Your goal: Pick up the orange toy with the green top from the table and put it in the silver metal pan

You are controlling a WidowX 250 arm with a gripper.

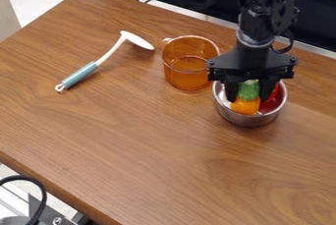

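- Black two-finger gripper (248,97): over the metal bowl, pointing down, with its tips lowered past the rim. Its fingers stand well apart, one on each side of a vegetable toy. I cannot tell whether either finger presses on it, so a firm hold is not certain.
- Well off to the left of the gripper in the picture: a ladle-like utensil (80,74) with a pale head and a blue handle. It lies slantwise on the wooden tabletop (131,135), head toward the gripper and handle end pointing away.
- Just left of the gripper in the picture: a see-through amber pot (190,79), upright, beside the metal bowl. Its small handle is on the side away from the gripper.
- Between the fingers: the orange vegetable toy with a green top (246,105), inside the bowl. The green part sits up between the fingers, the orange part lower and nearer the camera.
- Directly below the gripper: the round metal bowl (246,120), upright on the tabletop and around both tips.
- Right of the orange toy in the picture, inside the bowl and by the finger on that side: a red object (272,98), partly hidden, its kind unclear.
- Step in hand, as I judge it: handling the orange toy at the bowl, though grasp or release cannot be told apart. Closing would call for even contact on both sides; backing out, for straight clearance of the rim and red object.
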